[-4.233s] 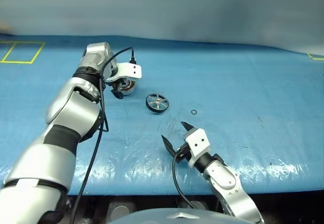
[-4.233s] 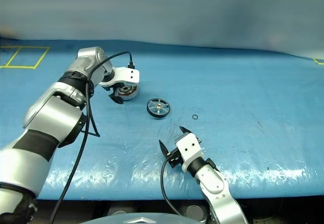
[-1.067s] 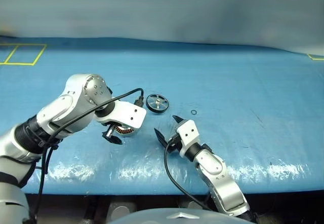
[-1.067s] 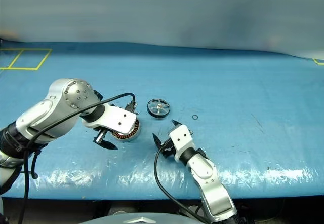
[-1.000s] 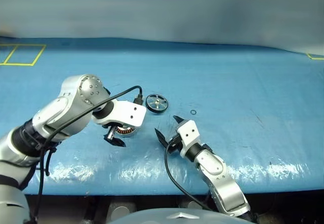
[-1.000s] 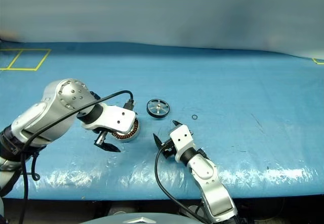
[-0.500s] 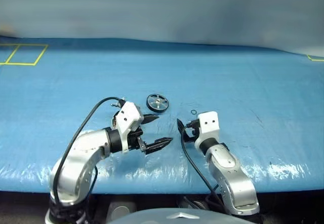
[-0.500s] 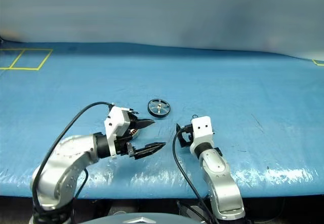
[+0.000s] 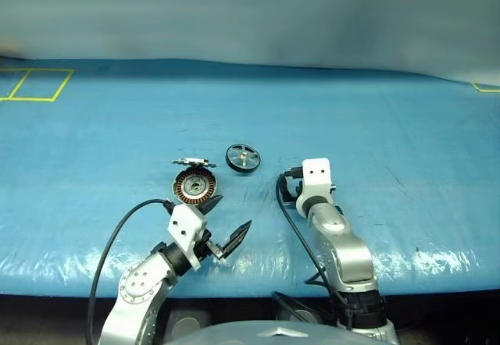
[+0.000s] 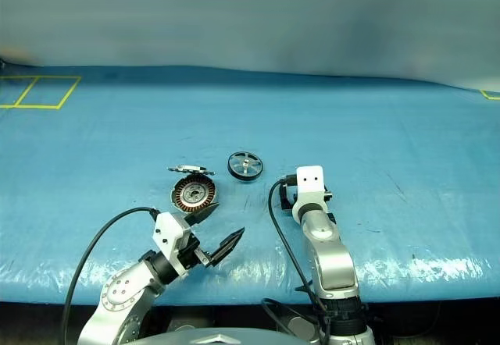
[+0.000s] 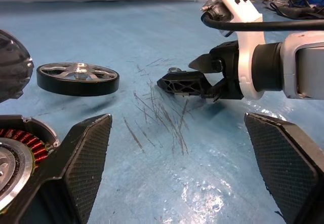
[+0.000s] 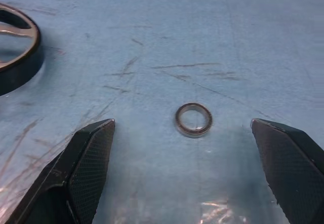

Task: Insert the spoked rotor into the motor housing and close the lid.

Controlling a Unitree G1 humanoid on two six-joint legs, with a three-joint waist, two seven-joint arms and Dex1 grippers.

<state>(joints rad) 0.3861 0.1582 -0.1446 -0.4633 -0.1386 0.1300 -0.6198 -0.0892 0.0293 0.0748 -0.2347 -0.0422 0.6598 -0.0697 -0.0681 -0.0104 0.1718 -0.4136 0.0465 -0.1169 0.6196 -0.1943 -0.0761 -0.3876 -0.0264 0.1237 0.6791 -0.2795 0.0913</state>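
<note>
Nearest, the left gripper (image 9: pixel 228 228) hangs empty over the table's (image 9: pixel 406 126) near edge, fingers spread wide. The right gripper (image 12: pixel 187 173), just as wide and empty, points at a small ring (image 12: pixel 193 119) lying between its fingers' lines.

Just beyond the left gripper sits the housing (image 9: pixel 194 186), open side up: a silver can with copper windings around a silver centre. It looks heavy and stiff, likely to stay put.

The lid (image 9: pixel 194 161) stands upright at the housing's back edge, thin, silver and jagged; being upright it may be pushed over to close.

Farthest, right of the lid, rests the rotor (image 9: pixel 244 158), dark-rimmed with a silver spoked hub. It looks rigid, smooth-sided and perhaps slippery; grip it across the rim, squarely.
</note>
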